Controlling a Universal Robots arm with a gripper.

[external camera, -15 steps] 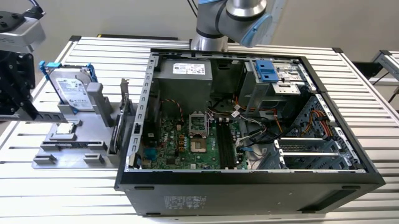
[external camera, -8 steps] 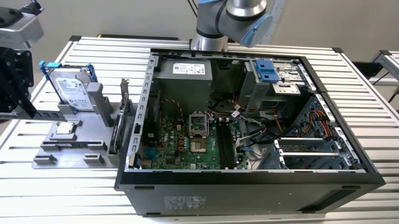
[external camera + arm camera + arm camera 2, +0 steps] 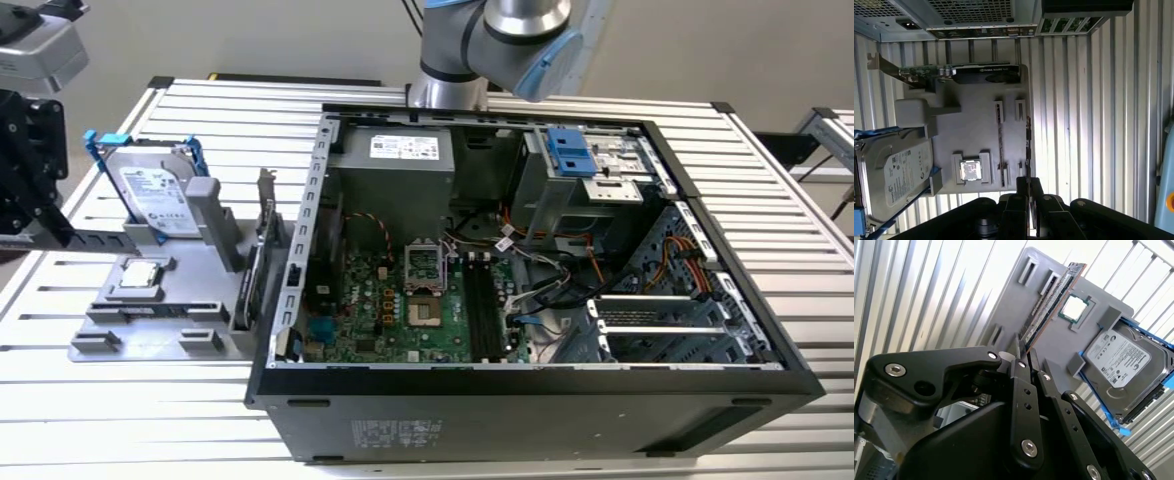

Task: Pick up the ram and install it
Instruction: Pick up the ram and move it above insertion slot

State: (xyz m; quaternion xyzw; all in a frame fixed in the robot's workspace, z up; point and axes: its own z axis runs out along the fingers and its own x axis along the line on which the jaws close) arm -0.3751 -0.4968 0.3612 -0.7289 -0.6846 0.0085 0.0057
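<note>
The ram is held up in my gripper, out of the grey holder tray that carries the square silver chip. In the first wrist view the ram is a thin dark strip along the tray's outer edge. In the exterior view the ram reaches from the far left toward the hard drive. My gripper grips the ram by its near end. Its black fingers are shut on the ram. The black tool body is at the exterior view's far left, above the tray.
An open computer case fills the middle of the slatted table, with the motherboard's black memory slots inside. The tray also carries a hard drive in a blue frame and an upright expansion card.
</note>
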